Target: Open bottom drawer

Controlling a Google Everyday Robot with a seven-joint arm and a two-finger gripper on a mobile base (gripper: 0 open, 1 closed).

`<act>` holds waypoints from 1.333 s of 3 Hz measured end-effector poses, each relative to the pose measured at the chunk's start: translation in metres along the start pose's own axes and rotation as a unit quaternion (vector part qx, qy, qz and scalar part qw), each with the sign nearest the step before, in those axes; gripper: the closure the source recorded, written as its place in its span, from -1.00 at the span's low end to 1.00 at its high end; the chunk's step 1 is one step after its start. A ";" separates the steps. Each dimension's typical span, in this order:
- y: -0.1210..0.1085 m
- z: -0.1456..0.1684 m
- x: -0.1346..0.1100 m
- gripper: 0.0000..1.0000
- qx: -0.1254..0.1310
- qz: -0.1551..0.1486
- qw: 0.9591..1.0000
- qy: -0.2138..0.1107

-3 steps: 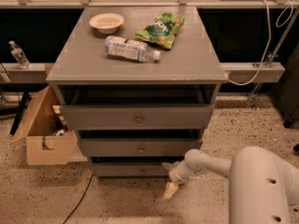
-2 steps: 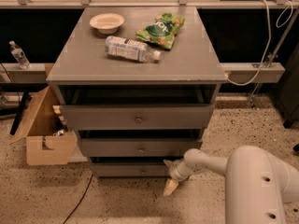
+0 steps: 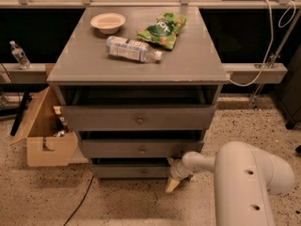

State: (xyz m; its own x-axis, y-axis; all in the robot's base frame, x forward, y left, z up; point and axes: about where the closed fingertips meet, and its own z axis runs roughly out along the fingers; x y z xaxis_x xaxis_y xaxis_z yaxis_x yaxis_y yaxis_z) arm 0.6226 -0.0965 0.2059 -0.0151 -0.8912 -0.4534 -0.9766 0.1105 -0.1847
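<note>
Grey cabinet (image 3: 136,69) stands on the speckled floor. The bottom drawer (image 3: 129,171) is the lowest of the cabinet's three, with a slim front and a dark gap showing above it. The gripper (image 3: 170,173) sits at that drawer's right end, low at the cabinet's front right corner. Its tan fingers (image 3: 172,185) are spread apart, gripping nothing, one up by the drawer's top edge and one down near the floor. The white arm (image 3: 244,178) reaches in from the cabinet's right. On the cabinet top are a bowl (image 3: 108,21), a water bottle (image 3: 133,49) lying flat and a green snack bag (image 3: 162,30). A cardboard box (image 3: 44,138) stands left of the cabinet.
</note>
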 end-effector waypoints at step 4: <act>-0.005 0.046 0.026 -0.48 -0.012 0.013 1.000 -0.010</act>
State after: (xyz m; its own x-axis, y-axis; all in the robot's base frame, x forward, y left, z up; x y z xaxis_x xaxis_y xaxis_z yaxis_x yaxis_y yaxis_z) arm 0.6367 -0.0998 0.1555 -0.0365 -0.8789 -0.4757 -0.9806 0.1231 -0.1523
